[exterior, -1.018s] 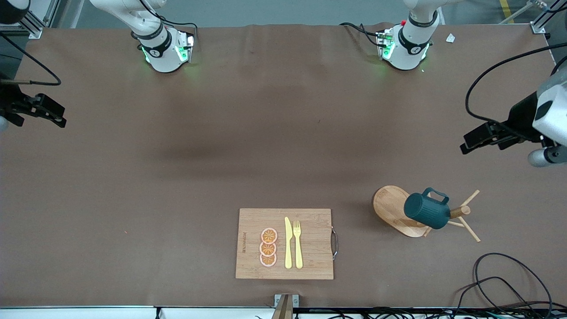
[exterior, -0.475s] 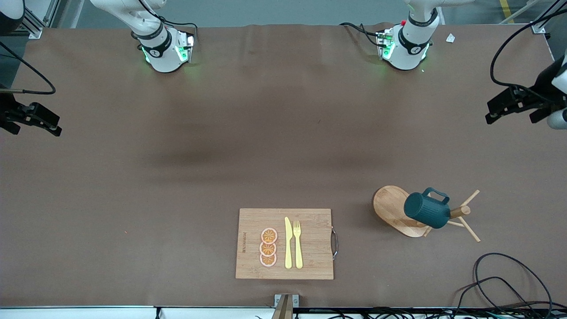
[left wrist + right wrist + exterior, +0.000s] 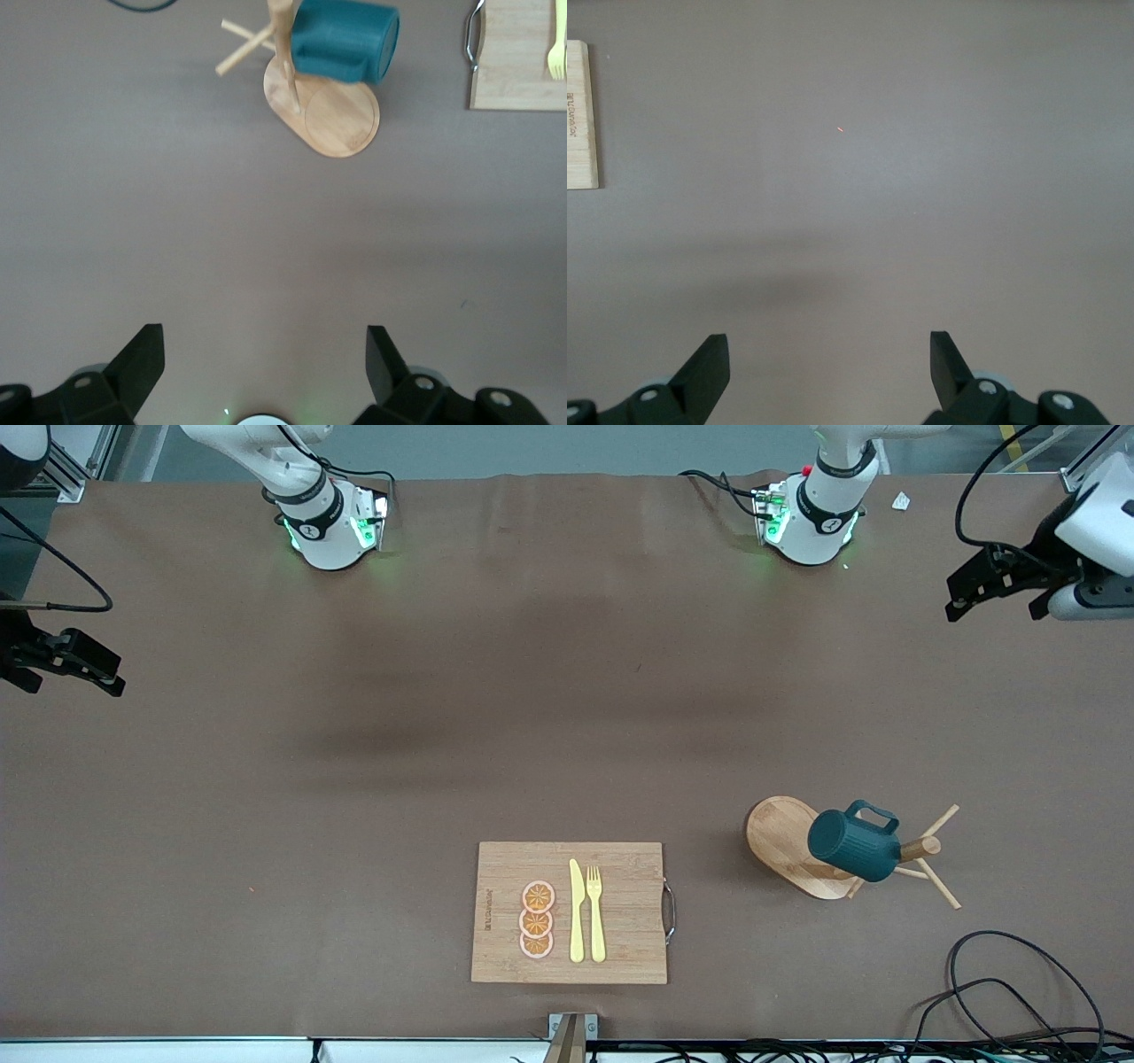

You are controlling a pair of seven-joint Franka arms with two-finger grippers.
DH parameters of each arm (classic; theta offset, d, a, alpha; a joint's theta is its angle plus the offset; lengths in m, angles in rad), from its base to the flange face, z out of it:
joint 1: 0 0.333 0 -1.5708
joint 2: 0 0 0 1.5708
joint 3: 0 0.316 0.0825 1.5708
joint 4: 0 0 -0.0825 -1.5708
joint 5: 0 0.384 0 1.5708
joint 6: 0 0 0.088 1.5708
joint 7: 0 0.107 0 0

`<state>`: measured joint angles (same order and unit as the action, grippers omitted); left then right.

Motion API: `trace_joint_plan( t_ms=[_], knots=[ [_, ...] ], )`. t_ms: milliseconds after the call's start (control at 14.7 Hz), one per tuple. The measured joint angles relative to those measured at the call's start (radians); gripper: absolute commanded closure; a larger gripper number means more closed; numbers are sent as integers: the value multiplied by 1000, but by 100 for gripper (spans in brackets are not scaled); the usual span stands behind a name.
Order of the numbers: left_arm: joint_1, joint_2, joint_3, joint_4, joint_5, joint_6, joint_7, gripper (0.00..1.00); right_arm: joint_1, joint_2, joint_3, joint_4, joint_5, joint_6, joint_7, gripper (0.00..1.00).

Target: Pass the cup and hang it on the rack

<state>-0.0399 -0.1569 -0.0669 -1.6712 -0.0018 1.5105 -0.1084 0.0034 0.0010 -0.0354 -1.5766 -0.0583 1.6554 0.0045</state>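
Observation:
The dark teal cup [image 3: 855, 846] hangs on a peg of the wooden rack [image 3: 784, 841], which stands toward the left arm's end of the table. In the left wrist view the cup [image 3: 344, 42] hangs over the rack's oval base [image 3: 337, 119]. My left gripper [image 3: 961, 602] is open and empty, raised over the table's edge at the left arm's end, well away from the rack. Its own view shows it [image 3: 264, 354] with the jaws spread wide. My right gripper [image 3: 111, 677] is open and empty over the table's edge at the right arm's end [image 3: 828, 354].
A bamboo cutting board [image 3: 620, 868] with three orange slices [image 3: 537, 919], a yellow knife [image 3: 577, 911] and a yellow fork [image 3: 596, 912] lies near the front camera's edge. Black cables [image 3: 1010, 983] coil on the table nearer the camera than the rack.
My left gripper has pulled up and away from the rack, toward its base's end of the table. The right gripper has barely moved. The cup stays on the rack.

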Motion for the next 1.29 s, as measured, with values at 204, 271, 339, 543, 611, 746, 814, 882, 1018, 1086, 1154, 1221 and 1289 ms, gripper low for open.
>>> trace_joint_plan(
  t_ms=[204, 271, 339, 543, 611, 746, 814, 882, 1018, 1086, 1154, 1221, 1289],
  knots=[
    [-4, -35, -2, -29, -1, 5, 0, 0, 0, -1, 0, 31, 0, 0, 0, 0],
    [-4, -35, -2, -29, -1, 11, 1, 0, 0, -1, 1, 37, 1, -1, 0, 0],
    [-4, -35, -1, -28, -1, 17, 2, 0, 0, -1, 1, 38, 1, -2, 0, 0],
    [-4, -34, 0, -25, -1, 21, 3, 0, 0, 0, 0, 38, 1, -6, 0, 0],
    [-3, -34, 1, -25, -1, 20, 3, 0, 0, 0, -1, 38, 1, -7, 0, 0],
    [-3, -34, 2, -25, -1, 19, 3, 0, 0, 0, -1, 38, 1, -9, 0, 0],
    [-3, -34, 3, -25, -1, 17, 3, 0, 0, 0, 0, 38, 1, -9, 0, 0],
    [-3, -34, 3, -25, -1, 13, 3, 0, 0, 0, 1, 38, 1, -9, 0, 0],
    [-3, -33, 3, -24, -1, 3, 3, 0, 0, 0, 1, 38, 1, -9, 0, 0],
    [-4, -33, 2, -24, -1, 1, 3, 0, 0, 0, 1, 38, 1, -9, 0, 0],
    [-5, -33, 2, -25, -1, 0, 3, 0, 0, 0, 1, 38, 1, -9, 0, 0],
    [-5, -33, 2, -25, -1, -1, 3, 0, 0, 0, 1, 38, 1, -9, 0, 0],
    [-5, -33, 2, -24, -1, -1, 3, 0, 0, 0, 1, 38, 1, -9, 0, 0]
  ],
)
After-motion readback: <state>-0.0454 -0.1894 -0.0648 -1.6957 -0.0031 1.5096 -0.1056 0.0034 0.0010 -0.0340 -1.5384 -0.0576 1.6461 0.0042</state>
